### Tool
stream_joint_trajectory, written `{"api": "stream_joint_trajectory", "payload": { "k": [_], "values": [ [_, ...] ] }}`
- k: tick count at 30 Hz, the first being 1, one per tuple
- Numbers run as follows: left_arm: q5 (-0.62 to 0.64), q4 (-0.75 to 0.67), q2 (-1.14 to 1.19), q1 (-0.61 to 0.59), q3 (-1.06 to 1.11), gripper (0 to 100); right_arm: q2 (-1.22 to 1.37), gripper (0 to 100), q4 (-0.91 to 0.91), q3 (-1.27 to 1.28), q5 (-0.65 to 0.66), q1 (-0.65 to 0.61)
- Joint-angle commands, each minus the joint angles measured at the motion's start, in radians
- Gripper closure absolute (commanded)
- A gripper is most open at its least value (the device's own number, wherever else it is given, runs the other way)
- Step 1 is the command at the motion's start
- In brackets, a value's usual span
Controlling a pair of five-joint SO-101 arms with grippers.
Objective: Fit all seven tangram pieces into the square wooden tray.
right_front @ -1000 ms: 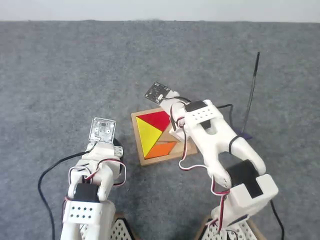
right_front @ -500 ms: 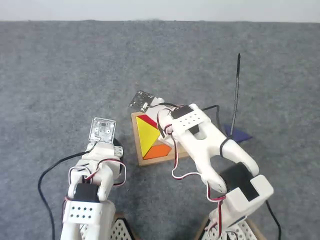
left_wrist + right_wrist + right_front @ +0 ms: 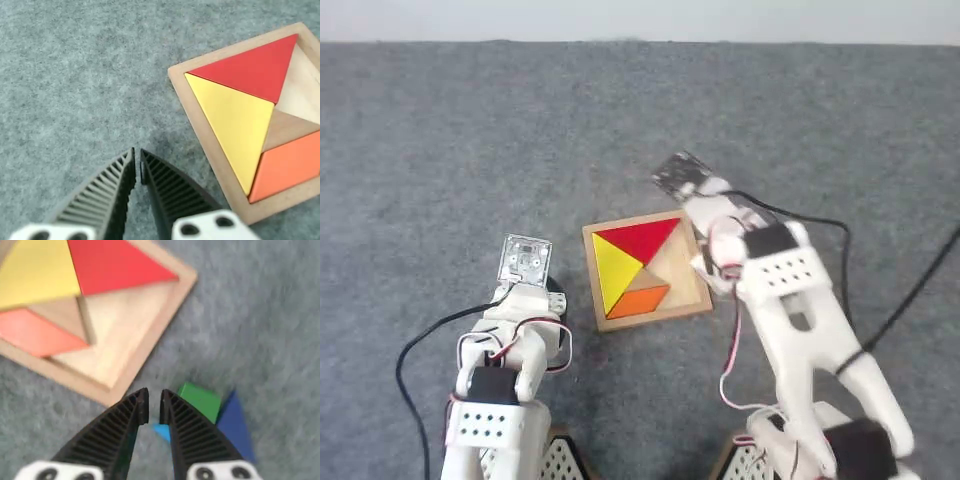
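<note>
1. The tray (image 3: 655, 314) sits on the grey carpet (image 3: 470, 130) between the 2 arms. In it lie a red triangle (image 3: 645, 240), a yellow triangle (image 3: 612, 268) and an orange piece (image 3: 640, 299).
2. The left gripper (image 3: 137, 152) hangs over carpet near the tray, jaws all but closed, gripping nothing.
3. The right gripper (image 3: 154, 392) is by a tray corner, jaws pinched to a slit, empty.
4. A green piece (image 3: 201, 401), blue piece (image 3: 235, 425) and pale blue piece (image 3: 162, 431) lie together by its tips.
</note>
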Motion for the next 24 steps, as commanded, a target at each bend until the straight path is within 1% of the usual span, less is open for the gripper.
{"api": "stream_joint_trajectory", "payload": {
  "k": [1, 3, 5, 9, 11, 16, 19, 24],
  "values": [
    [0.006, 0.005, -0.014, -0.005, -0.008, 98, -0.027, 83.9, 0.03, 0.061, -0.046, 0.058],
    [0.006, 0.005, -0.014, -0.005, -0.008, 98, 0.018, 79.0, 0.025, 0.064, -0.061, 0.077],
    [0.006, 0.005, -0.014, -0.005, -0.008, 98, 0.067, 77.2, 0.021, 0.052, -0.058, 0.076],
    [0.006, 0.005, -0.014, -0.005, -0.008, 98, 0.177, 77.2, 0.021, -0.009, -0.074, 0.085],
    [0.006, 0.005, -0.014, -0.003, -0.008, 98, 0.242, 77.2, 0.021, -0.043, -0.094, 0.108],
    [0.006, 0.005, -0.014, -0.003, -0.008, 98, 0.394, 77.2, 0.025, -0.143, -0.095, 0.163],
    [0.006, 0.005, -0.014, -0.003, -0.008, 98, 0.426, 77.2, 0.022, -0.178, -0.091, 0.176],
    [0.006, 0.005, -0.014, -0.003, -0.008, 98, 0.395, 77.2, 0.022, -0.187, -0.094, 0.179]
  ]
}}
